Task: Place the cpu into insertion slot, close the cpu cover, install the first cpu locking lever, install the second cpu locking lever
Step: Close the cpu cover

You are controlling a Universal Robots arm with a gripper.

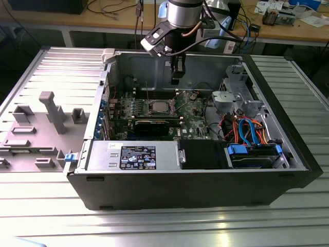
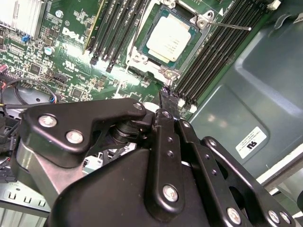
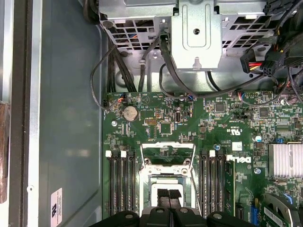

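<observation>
Done with seating the cpu (image 2: 170,40), silver face up, in the insertion slot (image 2: 140,57); on to the cpu cover (image 3: 168,144) (apparently swung open). Hovering above with gripper (image 3: 169,194) pinched shut, empty. Probably calls for pushing the frame down.

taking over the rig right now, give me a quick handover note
Gripper: shut, nothing seen in it, hovering over the socket.
Cpu: seated in the insertion slot.
Cpu cover: appears raised open at the slot's edge.
Locking lever: a thin rod sticks out free, seemingly unlatched.
Done: cpu placed.
Left: cover to close, both levers to latch.
</observation>
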